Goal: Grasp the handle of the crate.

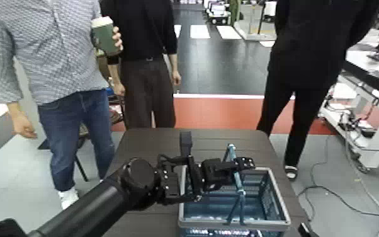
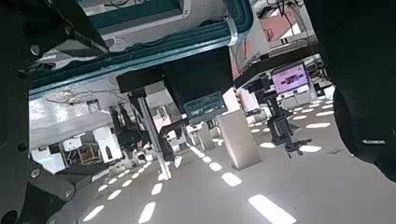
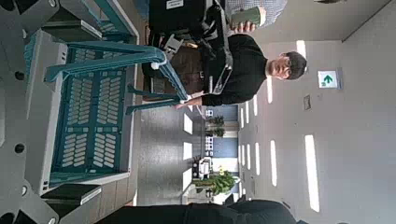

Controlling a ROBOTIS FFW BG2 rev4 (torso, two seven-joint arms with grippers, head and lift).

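Teal handle point(image 2: 140, 58) crosses slantwise, near camera; beyond it, a lit purple screen point(image 2: 289, 77) and bright light strips point(image 2: 272, 208).

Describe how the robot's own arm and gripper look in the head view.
The left arm is matte black: a smooth tube-like forearm, a rounded joint housing, then a boxy, bracketed wrist with thin dark cables looping over it. The left gripper is black too, blocky, with small round holes.

In the head view, the crate point(image 1: 274, 195) sits on the bench point(image 1: 148, 146), at the lower centre-right of the frame. The handle point(image 1: 241, 189) stands over the crate. The left gripper point(image 1: 226, 169) is above the crate, beside the handle. Three people stand behind the bench, two upper left, one upper right.
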